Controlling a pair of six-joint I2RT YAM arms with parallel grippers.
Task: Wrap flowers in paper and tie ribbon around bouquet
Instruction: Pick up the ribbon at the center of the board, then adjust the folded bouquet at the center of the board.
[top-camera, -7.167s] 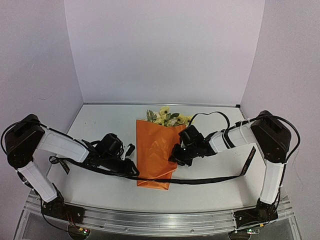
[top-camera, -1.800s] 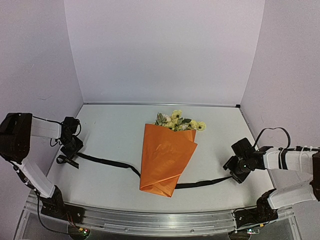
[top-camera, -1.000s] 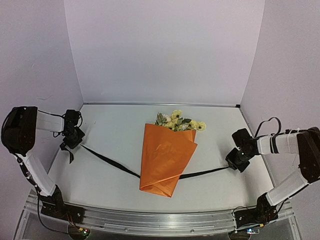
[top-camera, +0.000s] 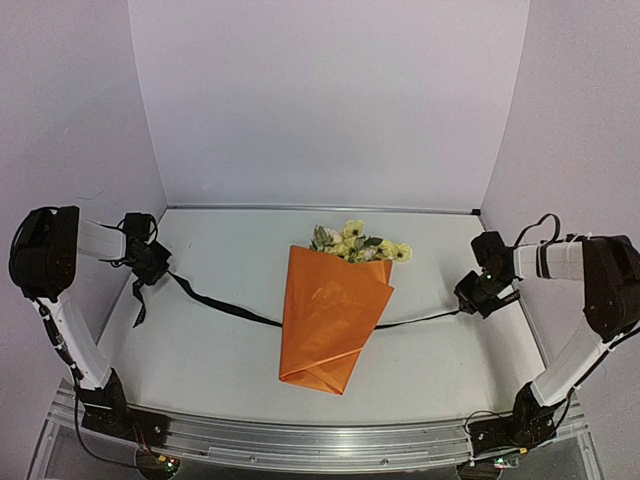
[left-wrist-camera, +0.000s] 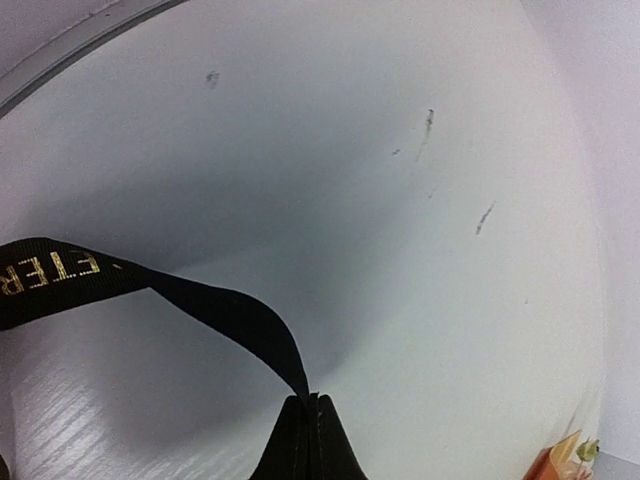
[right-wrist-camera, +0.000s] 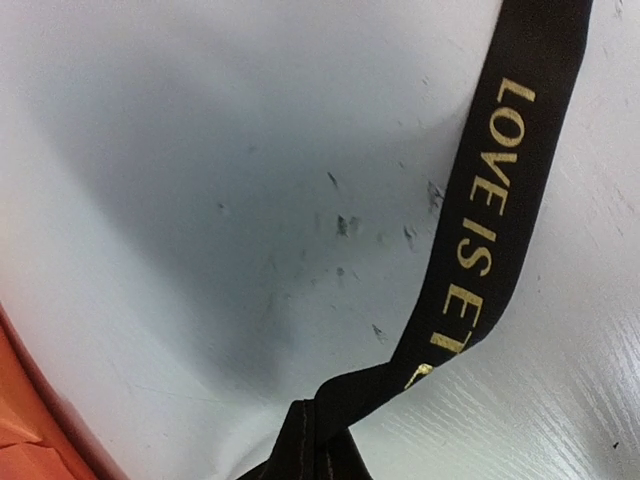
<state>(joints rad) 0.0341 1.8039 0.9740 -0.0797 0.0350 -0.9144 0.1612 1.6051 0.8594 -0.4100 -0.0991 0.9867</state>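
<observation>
Ribbon (top-camera: 230, 307), pinched near its ends in my left gripper (top-camera: 150, 268) and right gripper (top-camera: 478, 300), spans crosswise beneath the bouquet (top-camera: 330, 320), which lies midway between them, cone tip toward me.

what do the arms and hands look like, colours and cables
Left arm and right arm have white tubular links between bulky black joints. The left hand and right hand are all black with slim tapered fingers. Thin black cables loop along both arms.
</observation>
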